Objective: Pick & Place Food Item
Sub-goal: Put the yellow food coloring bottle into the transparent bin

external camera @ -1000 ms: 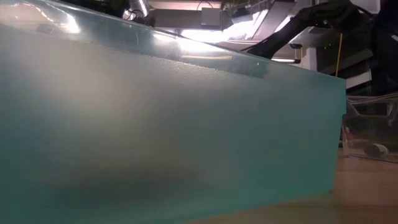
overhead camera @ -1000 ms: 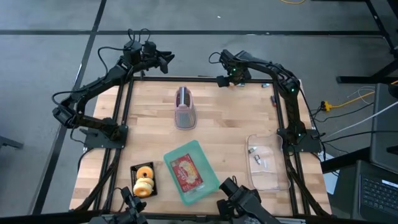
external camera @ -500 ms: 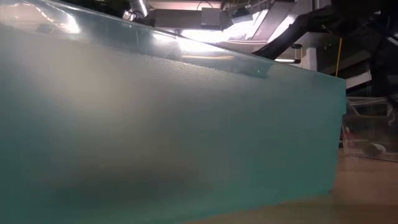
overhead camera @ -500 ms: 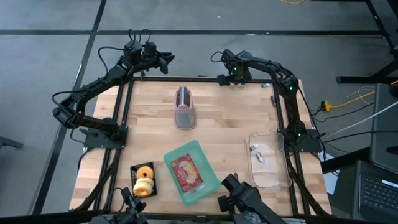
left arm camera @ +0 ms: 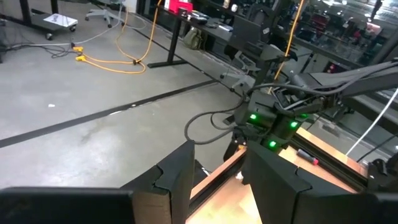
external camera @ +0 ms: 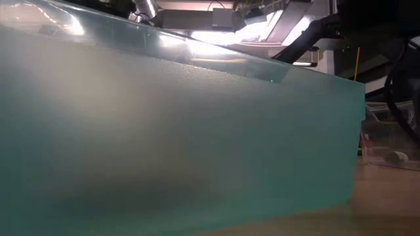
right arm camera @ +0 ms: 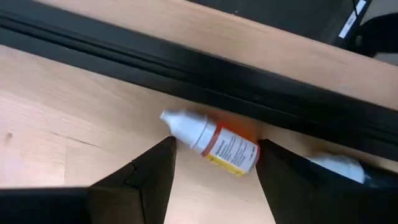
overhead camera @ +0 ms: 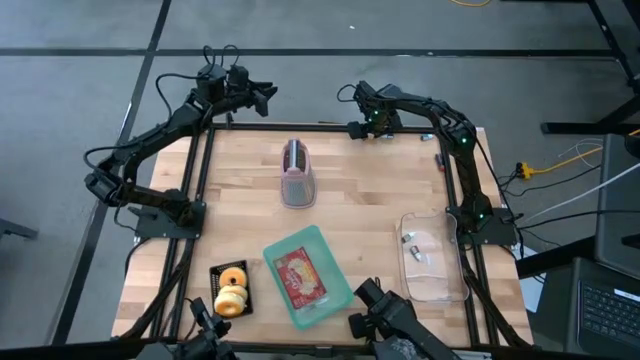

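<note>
In the right wrist view a small white bottle with an orange label [right arm camera: 214,144] lies on its side on the wood. It rests against the black rail [right arm camera: 186,68] at the table's far edge. My right gripper [right arm camera: 217,149] points down over it and is open, with one finger on each side of the bottle. I see no touch. The high view shows this gripper [overhead camera: 358,128] at the far edge. My left gripper [overhead camera: 262,95] hangs open in the air beyond the far edge, holding nothing [left arm camera: 217,162].
A pink toaster-like thing [overhead camera: 297,172] stands at the far middle of the table. At the near side are a teal tray with a red packet [overhead camera: 300,277], a black tray of doughnuts [overhead camera: 231,290] and a clear container [overhead camera: 430,258]. The teal tray's wall [external camera: 164,131] fills the low view.
My right gripper has sunk a little toward the table at the far edge, still pointing down and still open. On the table only the clear container, with the things in it, has moved, slightly toward the far right.
</note>
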Controlling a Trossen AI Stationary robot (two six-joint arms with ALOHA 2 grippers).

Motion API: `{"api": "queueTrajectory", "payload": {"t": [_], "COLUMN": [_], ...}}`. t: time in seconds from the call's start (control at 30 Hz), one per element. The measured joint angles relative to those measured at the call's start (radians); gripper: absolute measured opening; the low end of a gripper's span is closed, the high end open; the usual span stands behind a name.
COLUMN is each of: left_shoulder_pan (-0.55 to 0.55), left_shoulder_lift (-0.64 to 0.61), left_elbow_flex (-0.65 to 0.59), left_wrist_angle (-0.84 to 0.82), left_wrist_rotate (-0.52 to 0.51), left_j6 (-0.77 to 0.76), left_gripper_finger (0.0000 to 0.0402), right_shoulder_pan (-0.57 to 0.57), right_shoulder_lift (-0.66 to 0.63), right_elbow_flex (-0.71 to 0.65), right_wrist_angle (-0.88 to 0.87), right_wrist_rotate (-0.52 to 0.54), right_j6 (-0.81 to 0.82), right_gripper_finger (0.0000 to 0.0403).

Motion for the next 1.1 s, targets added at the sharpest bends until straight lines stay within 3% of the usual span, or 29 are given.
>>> {"api": "queueTrajectory", "payload": {"t": [0.17,0.53,0.63,0.73,0.87,1.1], "left_shoulder_pan": [0.018,0.017,0.017,0.017,0.017,0.016], "left_shoulder_lift": [0.000,0.000,0.000,0.000,0.000,0.000], "left_elbow_flex": [0.000,0.000,0.000,0.000,0.000,0.000], "left_wrist_angle": [0.000,0.000,0.000,0.000,0.000,0.000], "left_wrist_rotate": [0.000,0.001,0.000,0.001,0.001,0.001], "left_j6": [0.000,-0.008,-0.009,-0.014,-0.026,-0.021], "left_gripper_finger": [0.0141,0.0141,0.0141,0.0141,0.0141,0.0141], "right_shoulder_pan": [-0.001,-0.003,-0.004,-0.006,0.012,0.045], "right_shoulder_lift": [0.007,0.008,0.009,0.009,-0.002,-0.009], "right_elbow_flex": [0.002,0.002,0.002,0.002,-0.003,-0.003], "right_wrist_angle": [0.000,0.017,0.019,0.011,-0.060,-0.076], "right_wrist_rotate": [-0.029,-0.059,-0.094,-0.130,-0.149,-0.099], "right_j6": [-0.005,-0.012,-0.020,-0.020,-0.043,-0.126], "right_gripper_finger": [0.0181,0.0057,0.0043,0.0059,0.0113,0.0205]}}
